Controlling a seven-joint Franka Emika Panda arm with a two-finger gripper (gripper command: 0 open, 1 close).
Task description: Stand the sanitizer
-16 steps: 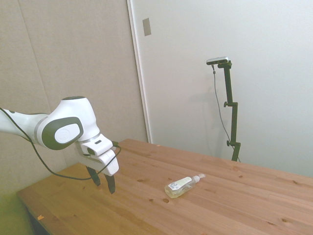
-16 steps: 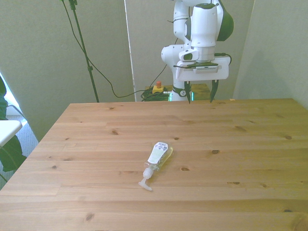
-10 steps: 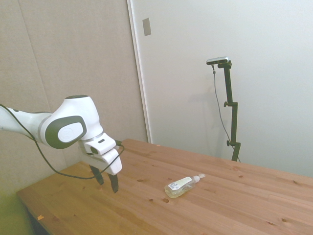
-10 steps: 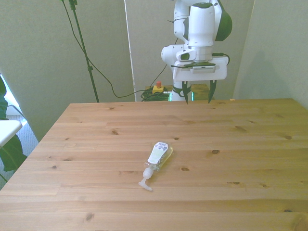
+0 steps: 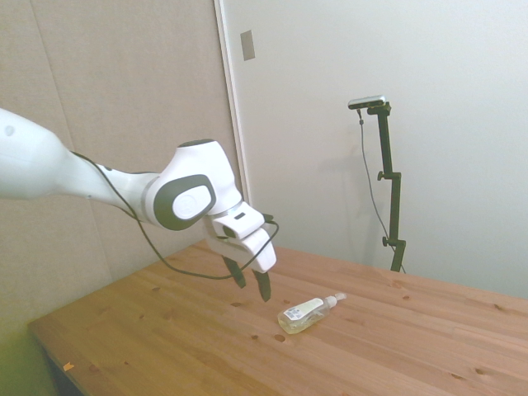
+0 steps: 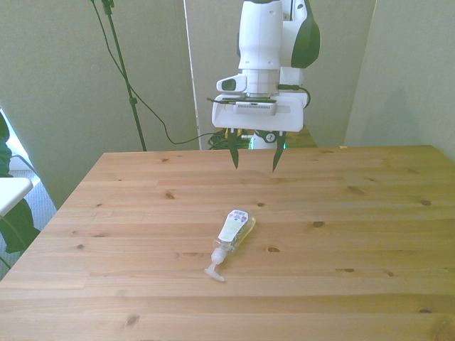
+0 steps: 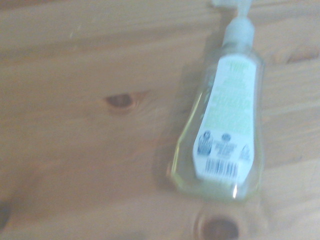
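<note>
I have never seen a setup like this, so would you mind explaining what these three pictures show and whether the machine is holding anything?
It is a white robot arm ending in a two-finger gripper. One picture is taken from beside the wooden table, one from across it, and the blurry close-up comes from a camera on the arm's wrist. The only object on the table is a small sanitizer bottle, lying on its side with its pump nozzle toward the front camera. The gripper hangs open above the table, apart from the bottle, holding nothing.

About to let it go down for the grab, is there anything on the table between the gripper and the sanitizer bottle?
Nothing visible. The open gripper hangs above bare table, and the sanitizer lies on its side in the open, nothing beside it.
</note>
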